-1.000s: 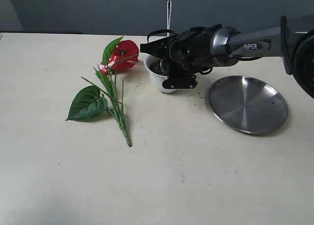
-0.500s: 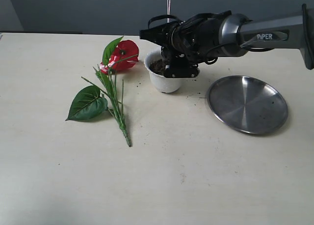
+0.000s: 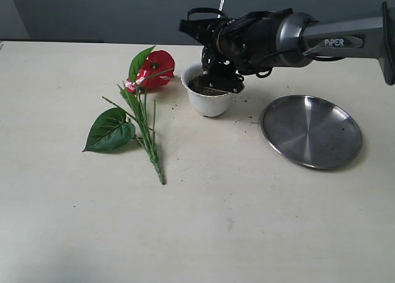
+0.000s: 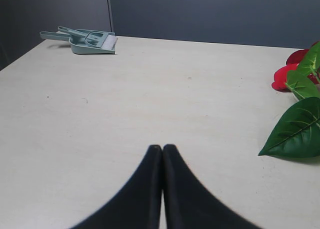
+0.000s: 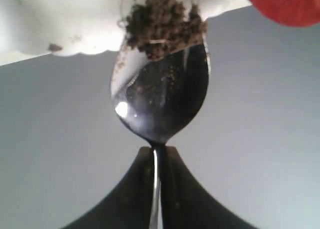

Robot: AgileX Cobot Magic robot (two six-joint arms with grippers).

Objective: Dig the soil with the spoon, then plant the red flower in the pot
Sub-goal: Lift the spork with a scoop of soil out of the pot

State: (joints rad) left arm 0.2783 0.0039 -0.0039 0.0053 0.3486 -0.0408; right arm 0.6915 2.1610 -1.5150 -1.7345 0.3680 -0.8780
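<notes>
Right wrist view, right tool (image 5: pixel 158 150) pinching the spoon (image 5: pixel 159 96) by its handle, soil (image 5: pixel 162 21) clumped on the spoon's tip at the pot (image 3: pixel 208 101) rim, flower (image 3: pixel 153 70) lying on the bench (image 3: pixel 216 221) beside the pot, left tool (image 4: pixel 162 150) pressed together and empty, plate (image 3: pixel 310 131) nearby.

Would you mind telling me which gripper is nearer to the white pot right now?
The right gripper: it hangs just above the pot, shut on the spoon. The left gripper sits shut over bare table, with the pot outside its view.
</notes>
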